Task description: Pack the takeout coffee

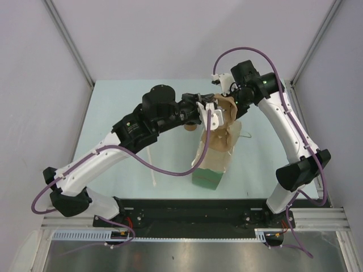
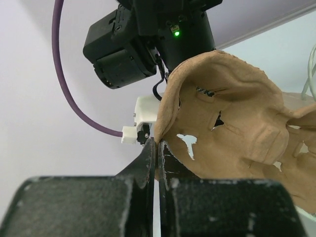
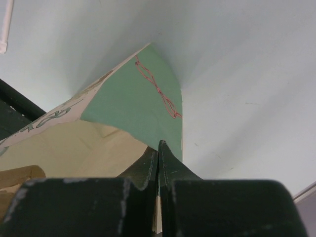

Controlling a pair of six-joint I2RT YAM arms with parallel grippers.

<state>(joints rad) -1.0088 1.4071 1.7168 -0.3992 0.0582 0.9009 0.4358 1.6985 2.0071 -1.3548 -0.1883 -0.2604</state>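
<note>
Tight clench of the left gripper [image 2: 157, 145] on the thin rim of the brown moulded-pulp cup carrier [image 2: 237, 123], held up off the pale green tabletop [image 1: 125, 102]. Equally tight pinch of the right gripper [image 3: 159, 144] on the top edge of the cream paper bag with green panels and a red bow print [image 3: 138, 98]. From above, both close together over the bag's upper end, with the carrier at the opening and the bag's green base toward the near edge. Small tan paper cup with black lid [image 1: 191, 126] seemingly the rounded tan shape just under the left gripper, beside the bag's upper end; mostly hidden, so no certainty. Thin white stir stick [image 1: 152, 164] flat on the tabletop, left of the bag and apart from it.
</note>
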